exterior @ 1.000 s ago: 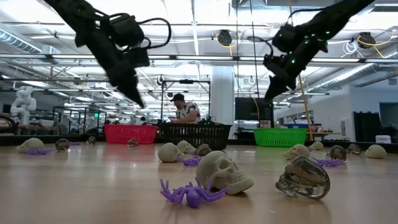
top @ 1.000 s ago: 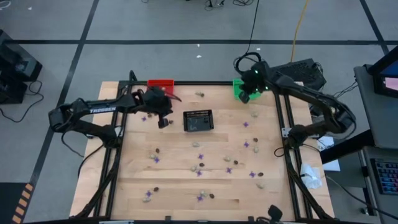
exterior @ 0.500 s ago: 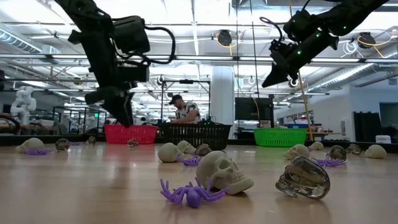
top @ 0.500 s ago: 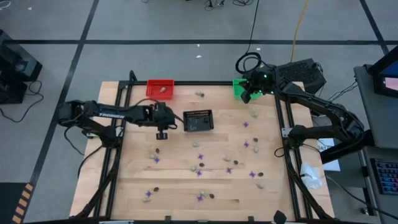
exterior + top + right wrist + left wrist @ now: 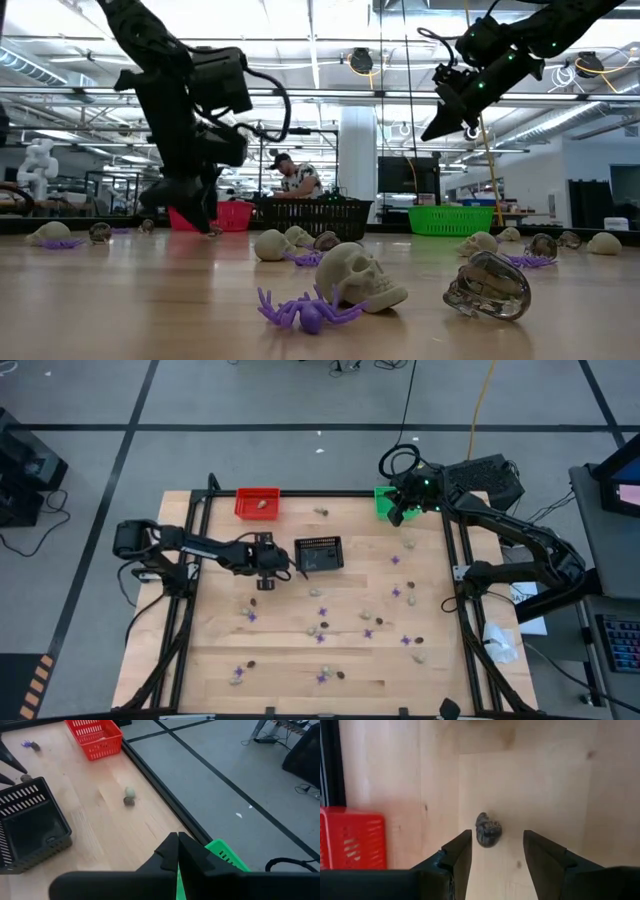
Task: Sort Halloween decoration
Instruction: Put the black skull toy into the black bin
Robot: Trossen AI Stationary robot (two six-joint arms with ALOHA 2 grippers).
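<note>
Left wrist view puts the small dark lumpy skull trinket (image 5: pixel 488 829) directly ahead of the spread-fingered, empty left gripper (image 5: pixel 497 851) (right gripper (image 5: pixel 178 851) clenched over the green plastic basket (image 5: pixel 225 856))

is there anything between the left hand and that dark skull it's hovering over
Nothing visible. The left hand is open above the dark skull, and only the skull and bare table show between its fingers.

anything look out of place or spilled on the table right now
Nothing looks damaged or spilled. The small skulls and purple spiders lie scattered loose across the table, unsorted. The left gripper hovers with open jaws over a dark skull; the right gripper waits shut above the green basket.
</note>
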